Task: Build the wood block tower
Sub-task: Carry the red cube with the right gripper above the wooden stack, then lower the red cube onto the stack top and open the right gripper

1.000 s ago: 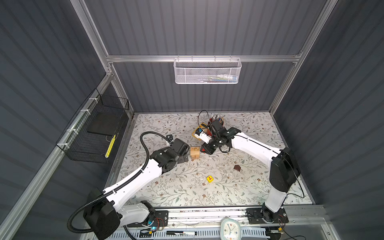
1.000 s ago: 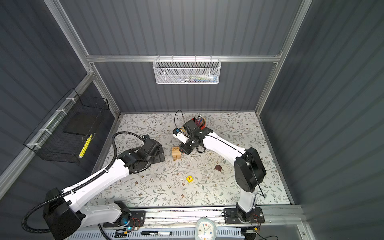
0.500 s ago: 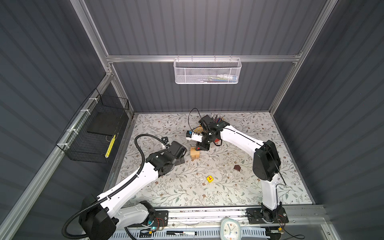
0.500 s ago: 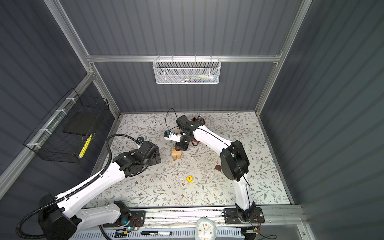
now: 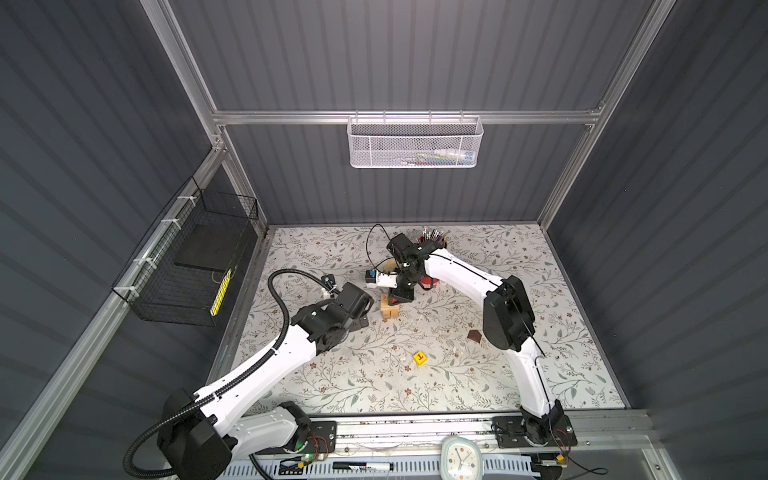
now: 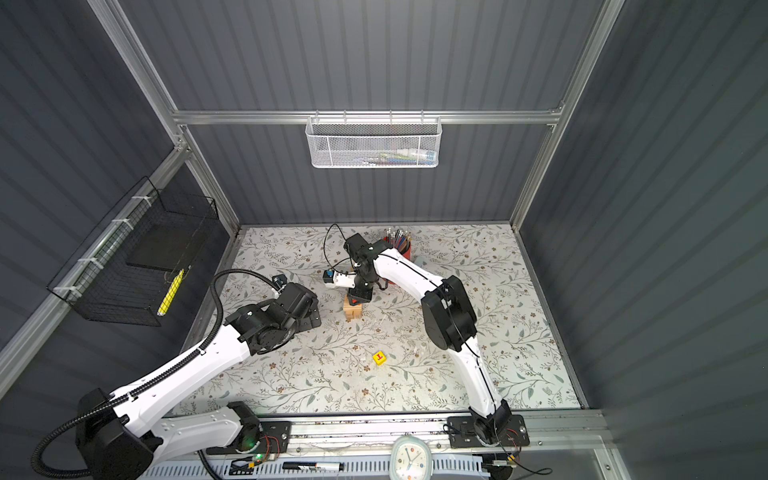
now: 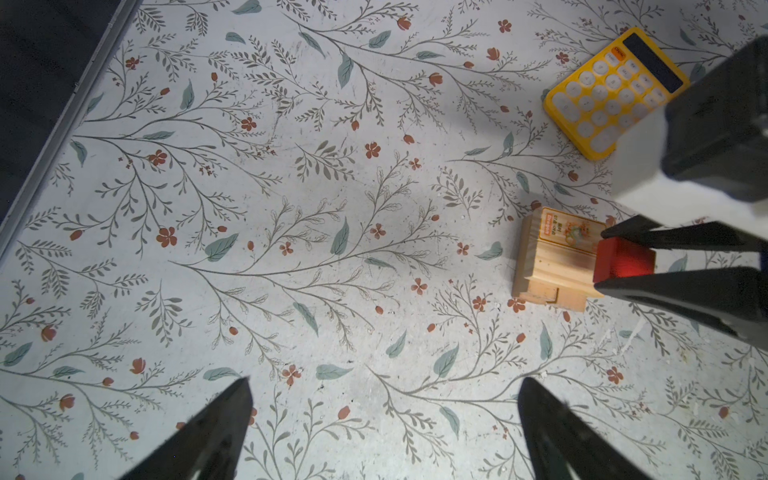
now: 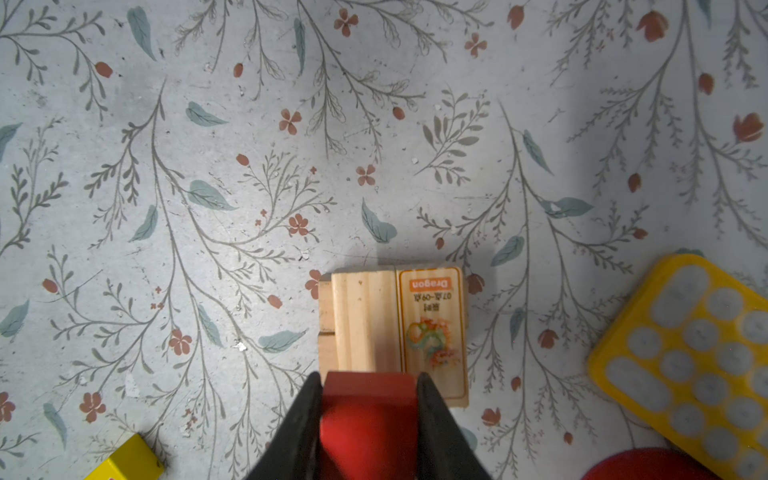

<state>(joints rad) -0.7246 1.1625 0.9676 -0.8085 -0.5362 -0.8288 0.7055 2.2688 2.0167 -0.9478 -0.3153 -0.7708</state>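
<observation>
The wood block tower (image 5: 390, 311) (image 6: 353, 311) is a low stack of pale oblong blocks on the floral mat; its top block carries a dragon label (image 8: 432, 324). My right gripper (image 8: 368, 376) (image 5: 401, 296) is shut on a red cube (image 8: 368, 415) (image 7: 621, 264) held over one end of the stack's top (image 7: 552, 266); I cannot tell whether the cube touches it. My left gripper (image 7: 384, 382) (image 5: 360, 322) hangs open and empty over bare mat, left of the stack. A yellow lettered cube (image 5: 420, 358) (image 6: 379, 358) and a dark brown roof piece (image 5: 474, 336) lie apart, nearer the front.
A yellow calculator (image 7: 611, 91) (image 8: 685, 361) lies just behind the stack. A red pencil cup (image 5: 432, 241) (image 6: 401, 245) stands beyond it, close to the right arm. A black wire basket (image 5: 187, 266) hangs on the left wall and a white mesh basket (image 5: 413, 143) on the back wall.
My right gripper has shifted a little left with the red cube, over the stack, and its elbow has swung inward. The left arm has drawn back slightly.
</observation>
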